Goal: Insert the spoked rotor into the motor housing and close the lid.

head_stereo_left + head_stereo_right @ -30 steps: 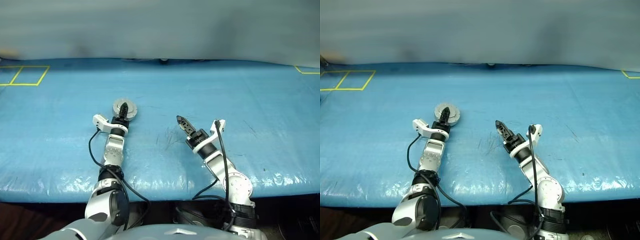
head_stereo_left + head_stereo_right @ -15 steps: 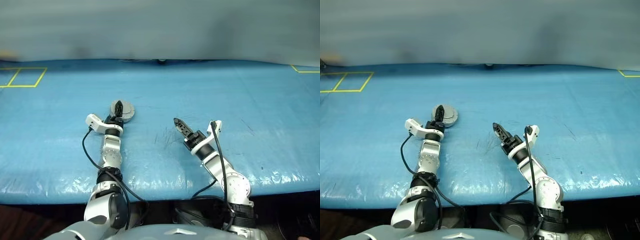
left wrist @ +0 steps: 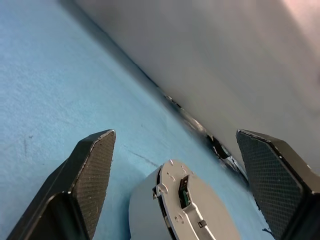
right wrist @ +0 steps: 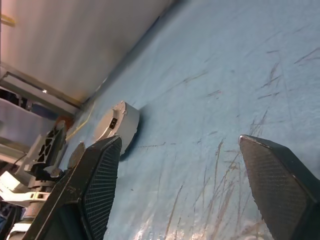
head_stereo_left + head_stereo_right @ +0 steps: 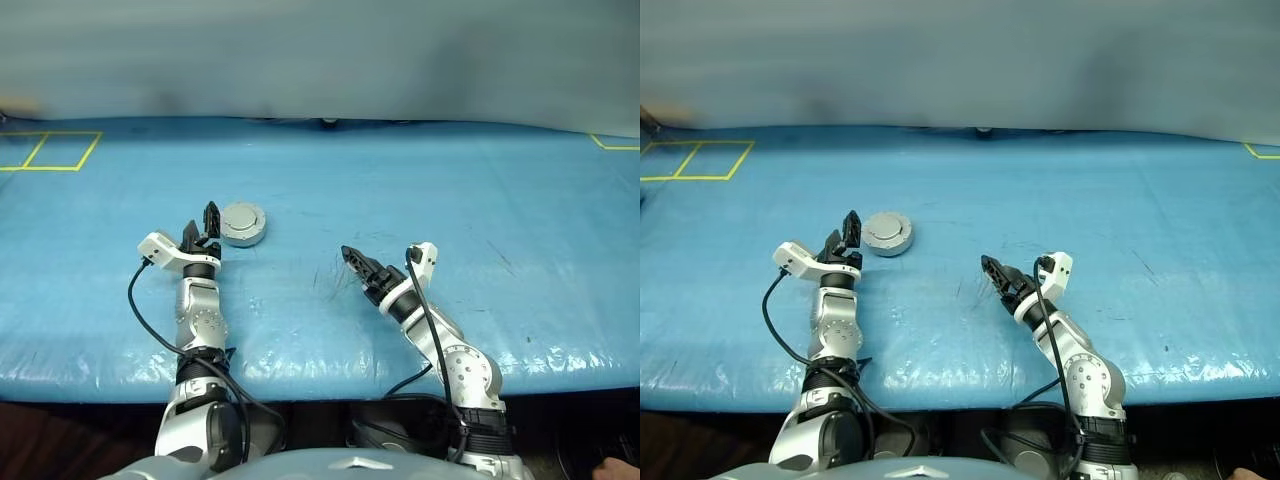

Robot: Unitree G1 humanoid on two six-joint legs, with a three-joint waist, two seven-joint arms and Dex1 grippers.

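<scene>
The motor housing (image 5: pixel 243 223) sits on the blue table as a closed round silver puck, with the lid (image 3: pixel 197 210) lying flat on top, plain grey side up. The spoked rotor is hidden. My left gripper (image 5: pixel 200 228) hovers just left of the housing, open and holding nothing; in the left wrist view the housing lies ahead between the two black fingers (image 3: pixel 92 170). My right gripper (image 5: pixel 352 262) is open and empty, well to the right of the housing, pointing toward it (image 4: pixel 119 126).
The blue table cover (image 5: pixel 450 200) carries scratch marks (image 5: pixel 335 275) in front of my right gripper. Yellow tape squares (image 5: pixel 50 150) mark the far left corner and a yellow line (image 5: pixel 612 142) the far right. A grey wall runs behind the table.
My left gripper came off the top of the housing, opened and drew back to the left. The lid still lies flat and plain grey. My right gripper barely moved.
</scene>
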